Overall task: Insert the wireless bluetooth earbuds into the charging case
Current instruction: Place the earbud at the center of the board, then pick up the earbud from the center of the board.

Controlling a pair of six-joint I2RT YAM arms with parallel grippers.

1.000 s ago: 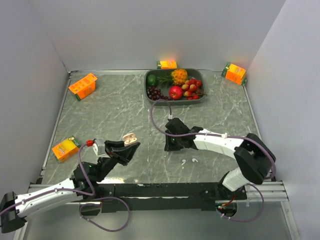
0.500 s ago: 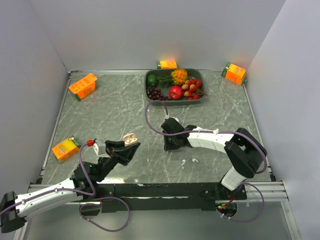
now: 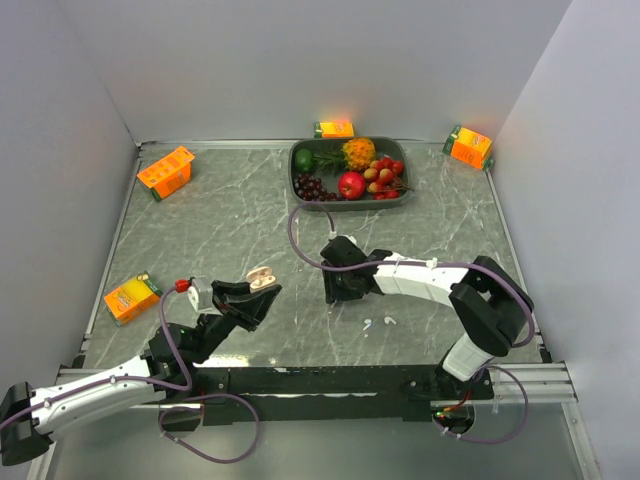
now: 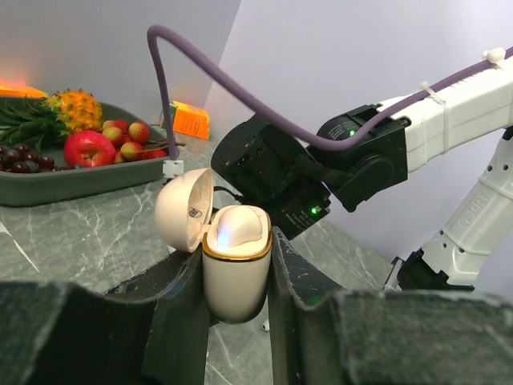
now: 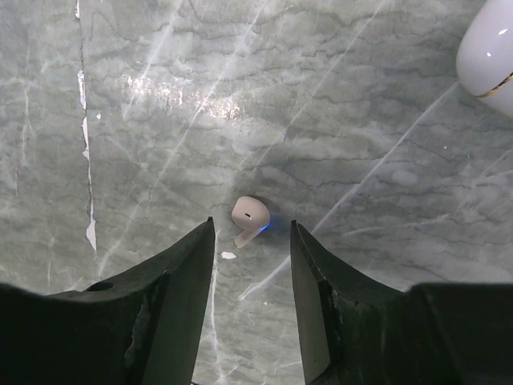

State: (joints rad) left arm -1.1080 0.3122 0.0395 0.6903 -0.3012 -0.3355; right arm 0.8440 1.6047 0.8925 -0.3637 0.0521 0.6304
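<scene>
My left gripper (image 3: 258, 285) is shut on the cream charging case (image 4: 234, 273) and holds it upright above the table. Its lid (image 4: 184, 208) is open, and a pale dome with a bluish glint shows inside the gold rim. My right gripper (image 5: 252, 227) is open and points down at the table. One white earbud (image 5: 250, 216) lies between its fingertips, untouched. Two more earbuds (image 3: 368, 323) (image 3: 389, 320) lie on the table nearer the arm bases. The case also shows in the right wrist view's top right corner (image 5: 489, 44).
A dark fruit tray (image 3: 345, 202) stands at the back centre. Orange juice cartons stand at the back left (image 3: 166, 171), near left (image 3: 131, 297), behind the tray (image 3: 334, 129) and at the back right (image 3: 468, 146). A purple cable (image 3: 300, 235) loops off the right arm.
My right gripper has shifted slightly left, towards the held case, and so has its elbow. My left gripper and the case have barely moved.
</scene>
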